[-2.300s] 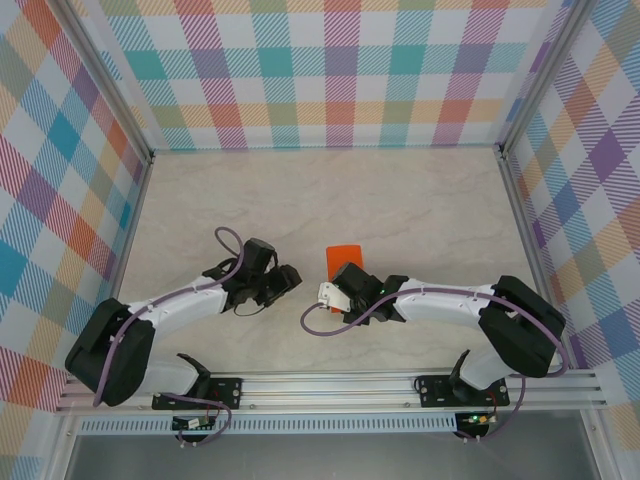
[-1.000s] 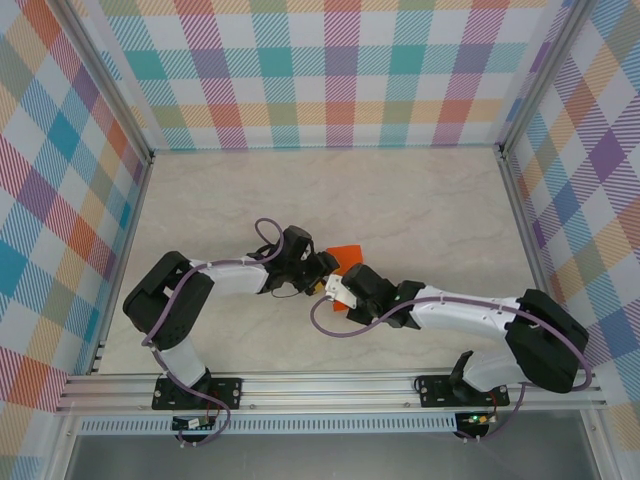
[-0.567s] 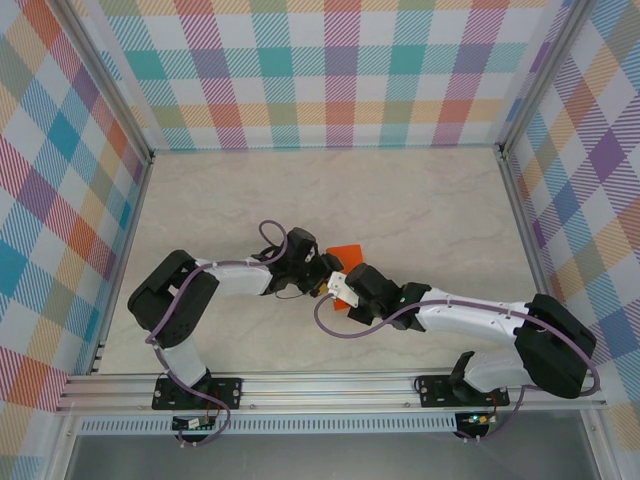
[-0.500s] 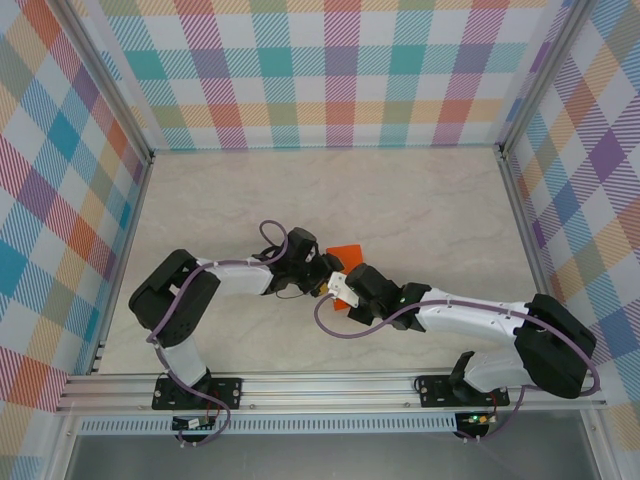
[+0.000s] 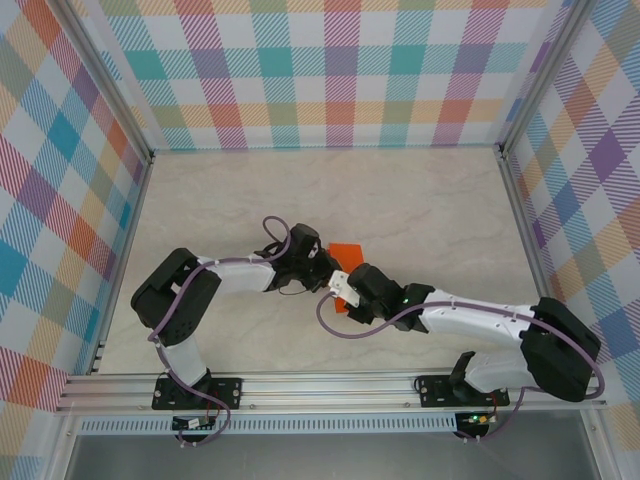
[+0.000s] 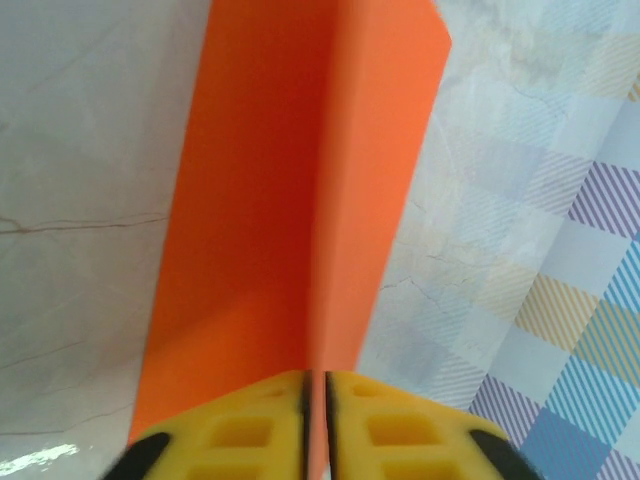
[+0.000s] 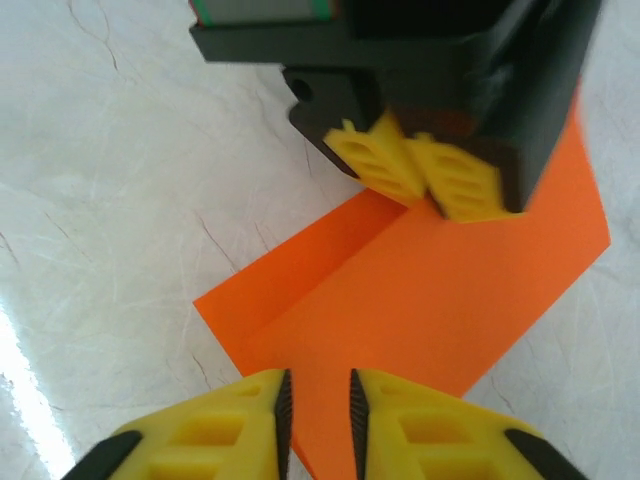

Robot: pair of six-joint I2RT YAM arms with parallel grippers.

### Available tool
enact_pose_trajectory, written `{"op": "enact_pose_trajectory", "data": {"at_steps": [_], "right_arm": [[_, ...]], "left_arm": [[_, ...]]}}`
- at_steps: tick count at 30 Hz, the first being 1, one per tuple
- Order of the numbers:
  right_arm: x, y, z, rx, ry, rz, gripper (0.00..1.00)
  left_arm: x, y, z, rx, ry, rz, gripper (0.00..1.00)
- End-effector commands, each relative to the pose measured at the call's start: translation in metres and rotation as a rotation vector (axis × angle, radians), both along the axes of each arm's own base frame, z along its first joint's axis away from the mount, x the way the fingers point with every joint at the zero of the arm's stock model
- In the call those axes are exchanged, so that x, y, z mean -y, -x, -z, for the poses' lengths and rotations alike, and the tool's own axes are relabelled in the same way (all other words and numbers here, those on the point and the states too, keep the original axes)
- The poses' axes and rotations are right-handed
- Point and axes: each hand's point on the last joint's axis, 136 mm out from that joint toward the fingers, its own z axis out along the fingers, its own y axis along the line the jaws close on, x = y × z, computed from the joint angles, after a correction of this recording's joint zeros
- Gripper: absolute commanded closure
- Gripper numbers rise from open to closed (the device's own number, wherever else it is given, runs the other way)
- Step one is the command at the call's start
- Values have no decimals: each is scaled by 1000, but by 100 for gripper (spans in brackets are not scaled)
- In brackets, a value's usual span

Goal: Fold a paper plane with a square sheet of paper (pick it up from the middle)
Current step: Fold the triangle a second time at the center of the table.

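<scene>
Nearest to us, the right fingers sit at the near edge of the orange sheet. They are parted by a narrow gap, and orange shows through it. We read that as too loose to be a grip on something this thin.

The sheet lies mid-worktop, between the two arms. In the overhead view the orange sheet is partly hidden under both wrists. It is no longer a flat square: one flap is folded over, with a straight crease running away from the right wrist camera.

Beyond it, the left fingers are closed on the far edge. From the left wrist, the left fingers pinch a raised ridge of the orange sheet, whose two faces spread out from the crease.

Handling, as we judge it:
- The sheet is very light and thin, so it is limp across a span but stiffer along a crease.
- The pale marbled worktop looks smooth, so we expect the sheet to slide when pushed.
- It will dent or tear under a hard or twisting pinch.

Where to hold, as we judge it:
- The raised ridge or a lifted edge is best, because a flat area gives the fingers nothing to get under.
- A second hold should be close to the crease to keep the fold true.

Farthest off is bare worktop, then the plaid walls.
</scene>
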Motion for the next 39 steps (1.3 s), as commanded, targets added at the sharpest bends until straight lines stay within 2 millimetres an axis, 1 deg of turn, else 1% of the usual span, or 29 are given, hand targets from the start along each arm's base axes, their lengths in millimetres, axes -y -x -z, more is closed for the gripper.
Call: {"op": "enact_pose_trajectory", "data": {"at_steps": [1,3,4,6,8,10,12,14,17,19,22,24,26,28,30,31,32,34,36,37,39], "right_arm": [[-5,3,-27,0,-117,22,69],[-3,2,-43,16,-172,57,65],[2,0,-51,28,-202,97,62],[12,-5,-67,25,-277,198,57],[27,-10,-79,-25,-373,344,49],[45,-14,-83,-90,-438,494,41],[66,-17,-82,-150,-473,658,29],[75,-15,-76,-231,-488,736,28],[73,-10,-60,-394,-490,776,29],[70,-9,-52,-475,-479,803,30],[52,-7,-46,-574,-486,776,31],[35,-3,-46,-649,-528,719,31],[22,1,-46,-690,-563,660,29],[15,5,-50,-692,-578,612,27],[8,12,-52,-670,-560,555,23],[7,15,-50,-661,-537,547,23],[7,17,-45,-658,-514,545,24],[5,21,-33,-663,-461,552,26],[-4,27,-25,-662,-424,529,28],[-8,30,-21,-656,-409,519,28],[-15,32,-16,-634,-384,513,29]], "left_arm": [[2,1,-1,15,-49,40,94],[1,2,-1,22,-61,58,98],[1,3,-1,23,-69,67,99],[1,3,-2,31,-85,86,100],[-1,5,-4,40,-105,116,100],[-4,7,-7,48,-136,138,100],[-9,10,-13,61,-163,162,100],[-13,12,-19,78,-194,193,100],[-26,22,-19,66,-268,243,100],[-30,27,-18,62,-291,274,100],[-35,31,-17,55,-309,281,100],[-32,29,-17,53,-291,263,100],[-27,27,-16,43,-265,250,100],[-21,25,-15,37,-237,239,100],[-19,24,-13,27,-224,229,94],[-18,24,-12,21,-222,227,93],[-13,20,-14,38,-201,224,92],[-10,18,-15,39,-183,221,89],[-7,18,-16,39,-172,222,88],[-6,17,-15,37,-168,222,86],[-4,16,-16,37,-158,221,85]]}}
